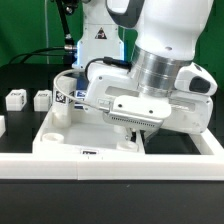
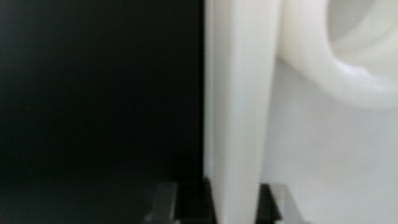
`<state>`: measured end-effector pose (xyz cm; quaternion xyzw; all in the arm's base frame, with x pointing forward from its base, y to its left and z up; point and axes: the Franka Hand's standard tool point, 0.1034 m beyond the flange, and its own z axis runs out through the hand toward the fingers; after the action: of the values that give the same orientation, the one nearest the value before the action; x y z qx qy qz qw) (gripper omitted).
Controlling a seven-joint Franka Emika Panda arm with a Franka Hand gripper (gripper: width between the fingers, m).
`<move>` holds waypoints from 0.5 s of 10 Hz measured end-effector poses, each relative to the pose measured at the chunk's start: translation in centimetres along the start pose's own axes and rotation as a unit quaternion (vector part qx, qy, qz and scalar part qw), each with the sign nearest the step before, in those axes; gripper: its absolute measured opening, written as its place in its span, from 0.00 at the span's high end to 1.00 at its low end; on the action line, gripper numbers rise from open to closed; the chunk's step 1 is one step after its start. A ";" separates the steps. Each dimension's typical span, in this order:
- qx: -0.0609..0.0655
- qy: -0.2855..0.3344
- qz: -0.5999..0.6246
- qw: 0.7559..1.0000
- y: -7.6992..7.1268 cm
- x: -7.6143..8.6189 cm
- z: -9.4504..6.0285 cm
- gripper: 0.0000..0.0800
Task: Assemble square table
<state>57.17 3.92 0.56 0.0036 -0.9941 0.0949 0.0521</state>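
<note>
The fingers (image 2: pixel 171 205) grasp the raised rim of the square table slab (image 1: pixel 58 140) between them, while leg posts (image 1: pixel 42 98) sit loose on the table (image 1: pixel 20 122) well apart, so with one leg already standing in the slab's corner, fitting the others seems still ahead.

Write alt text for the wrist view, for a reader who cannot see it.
A thin white wall of the square table slab stands clamped in the tool, a dark fingertip against each face. One side of the wall is black background; the other shows pale slab surface with a curved raised lip.
</note>
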 end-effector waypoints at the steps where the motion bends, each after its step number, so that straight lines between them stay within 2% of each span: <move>1: -0.015 -0.003 -0.043 0.999 0.1 0.0 0.0 0.92; 2: -0.026 -0.001 -0.054 0.998 0.1 0.1 0.0 0.92; 3: -0.028 0.012 -0.064 0.997 0.5 0.3 -0.2 0.92; 5: -0.024 0.043 -0.100 0.994 1.2 0.5 -0.8 0.91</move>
<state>56.68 5.21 1.16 0.0973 -0.9876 0.0653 0.1044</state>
